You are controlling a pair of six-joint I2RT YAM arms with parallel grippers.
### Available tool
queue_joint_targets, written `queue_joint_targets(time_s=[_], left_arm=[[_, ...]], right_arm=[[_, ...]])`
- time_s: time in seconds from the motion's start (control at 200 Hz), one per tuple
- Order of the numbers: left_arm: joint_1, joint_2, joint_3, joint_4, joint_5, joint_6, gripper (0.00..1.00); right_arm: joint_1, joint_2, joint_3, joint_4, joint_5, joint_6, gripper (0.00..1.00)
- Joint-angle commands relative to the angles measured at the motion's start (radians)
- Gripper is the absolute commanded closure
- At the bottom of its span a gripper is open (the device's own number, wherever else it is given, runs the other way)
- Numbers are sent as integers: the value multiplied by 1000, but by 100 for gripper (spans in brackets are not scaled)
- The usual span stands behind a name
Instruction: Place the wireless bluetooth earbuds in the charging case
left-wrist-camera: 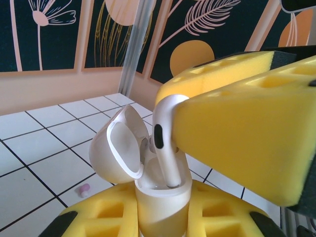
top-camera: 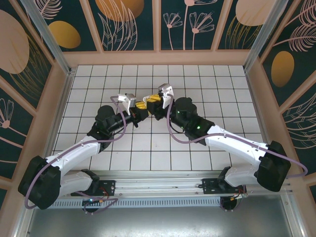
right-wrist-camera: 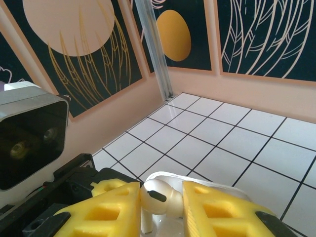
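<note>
In the left wrist view, my left gripper (left-wrist-camera: 163, 219) is shut on the white charging case (left-wrist-camera: 160, 205). The case stands upright between the yellow pads with its lid (left-wrist-camera: 118, 148) hinged open to the left. A white earbud (left-wrist-camera: 165, 143) hangs stem-down, its tip just inside the case's mouth. My right gripper (right-wrist-camera: 160, 205) is shut on the head of that earbud (right-wrist-camera: 160, 195), and the case rim (right-wrist-camera: 207, 180) shows behind it. From above, the two grippers meet at mid-table, left (top-camera: 139, 111) and right (top-camera: 154, 104). A tiny pale pink spot (left-wrist-camera: 84, 189) lies on the tile left of the case.
White tiled floor (top-camera: 207, 89) stretches all round the arms. Patterned walls with a pale wooden skirting (top-camera: 158, 58) enclose it. The left wrist camera housing (right-wrist-camera: 29, 133) sits close to the left of my right gripper.
</note>
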Motion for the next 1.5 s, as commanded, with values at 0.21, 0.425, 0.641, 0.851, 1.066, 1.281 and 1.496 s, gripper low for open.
queue_joint_targets(time_s=[0.21, 0.425, 0.641, 0.851, 1.066, 1.281, 1.496], left_arm=[[-3, -33, 18, 121, -5, 20, 100], [-3, -36, 21, 108, -11, 35, 100], [-3, -34, 24, 99, -8, 38, 100], [-2, -32, 24, 93, -5, 36, 100], [-3, -37, 28, 80, -3, 42, 100], [-2, -34, 28, 69, -2, 44, 100], [-3, -29, 33, 66, 5, 41, 100]], right_arm=[[14, 1, -25, -27, -115, -7, 74], [13, 19, -11, -53, -112, -5, 73], [13, 19, 12, -81, -62, 20, 64], [13, 11, 35, -99, -43, 34, 60], [13, -8, 55, -113, -33, 42, 60], [11, -29, 95, -153, -21, 76, 54], [-21, -11, 169, -225, -12, 163, 48]])
